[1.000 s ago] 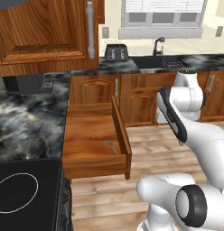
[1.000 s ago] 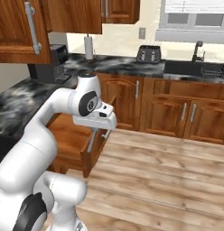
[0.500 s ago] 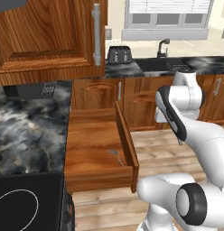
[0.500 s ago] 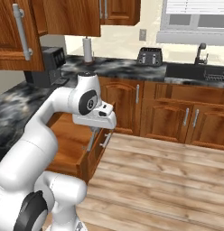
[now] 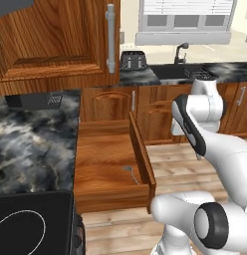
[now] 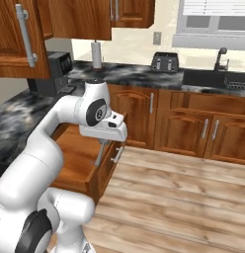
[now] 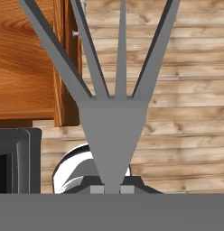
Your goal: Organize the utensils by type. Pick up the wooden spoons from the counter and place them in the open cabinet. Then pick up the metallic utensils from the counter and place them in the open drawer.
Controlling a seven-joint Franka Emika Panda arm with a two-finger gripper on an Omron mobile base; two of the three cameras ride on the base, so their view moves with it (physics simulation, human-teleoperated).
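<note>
A thin, stiff, light grey fork (image 7: 114, 85), likely slippery, is pinched by its narrow handle in the gripper (image 7: 112, 188), right of the open drawer (image 5: 103, 164).

The drawer (image 5: 108, 157) stands pulled out from the surface (image 5: 31, 142), open from above, its wooden bottom bare but for one thin grey utensil (image 5: 129, 173) lying near the front right corner, just beside the right side wall. Low walls ring it; the right wall and front panel are the only rims to clear. The claw (image 6: 101, 153) hangs just outside the drawer's front corner, over the plank floor (image 6: 183, 197), closed on a fork (image 7: 114, 103) whose tines reach ahead. A cabinet door (image 5: 61, 40) overhangs the surface behind the drawer. The floor to the right lies open up to the lower cabinets (image 6: 193, 128).
</note>
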